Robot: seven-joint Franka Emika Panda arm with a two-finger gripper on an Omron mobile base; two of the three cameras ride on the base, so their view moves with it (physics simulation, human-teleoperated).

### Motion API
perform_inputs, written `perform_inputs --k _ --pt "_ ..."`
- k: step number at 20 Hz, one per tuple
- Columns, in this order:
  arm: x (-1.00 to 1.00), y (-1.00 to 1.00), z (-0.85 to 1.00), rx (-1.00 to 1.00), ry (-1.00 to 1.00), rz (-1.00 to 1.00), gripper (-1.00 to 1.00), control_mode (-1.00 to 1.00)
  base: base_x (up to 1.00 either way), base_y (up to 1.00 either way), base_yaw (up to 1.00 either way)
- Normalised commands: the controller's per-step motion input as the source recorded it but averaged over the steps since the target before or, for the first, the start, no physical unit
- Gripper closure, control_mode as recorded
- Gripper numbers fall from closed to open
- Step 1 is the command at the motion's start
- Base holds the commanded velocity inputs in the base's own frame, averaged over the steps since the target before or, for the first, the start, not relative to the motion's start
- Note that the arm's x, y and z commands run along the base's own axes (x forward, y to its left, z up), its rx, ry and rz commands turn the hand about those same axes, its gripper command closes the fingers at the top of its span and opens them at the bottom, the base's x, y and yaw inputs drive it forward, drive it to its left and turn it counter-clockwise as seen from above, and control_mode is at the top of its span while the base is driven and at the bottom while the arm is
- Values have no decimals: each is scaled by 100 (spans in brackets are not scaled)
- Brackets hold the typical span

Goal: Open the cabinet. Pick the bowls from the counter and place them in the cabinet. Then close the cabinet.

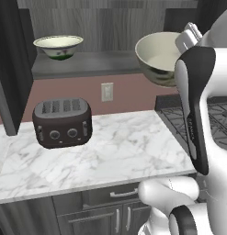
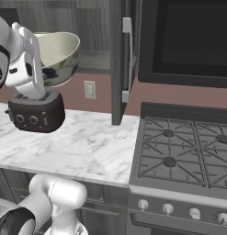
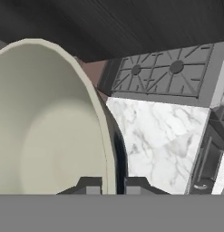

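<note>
So the gripper [image 3: 109, 183] is pinched tight on the rim of the larger beige-grey bowl [image 1: 158, 57], holding it tilted up in the air at the height of the cabinet shelf [image 1: 87, 64], above the marble counter [image 1: 115, 147]. The smaller whitish bowl [image 1: 58, 47] with the green mark sits on that shelf, doors open, and the dark toaster [image 1: 62, 122] is on the counter below it.

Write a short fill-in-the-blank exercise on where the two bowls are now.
The smaller bowl sits on the cabinet's ____.
The hand grips the larger bowl by its ____.
On the counter stands a dark ____.
The cabinet door stands ____.
Missing words: shelf; rim; toaster; open.
</note>
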Motion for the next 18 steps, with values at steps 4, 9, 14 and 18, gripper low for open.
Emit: perform_inputs --k 4,9,14,18 --pt "13 -5 0 0 -7 -3 100 -100 0 0 0" --pt "19 -13 0 1 -10 -3 100 -100 0 0 0" --pt "18 -11 0 2 -10 -1 100 -100 0 0 0" --pt "38 -2 0 0 -11 0 100 -100 0 0 0"
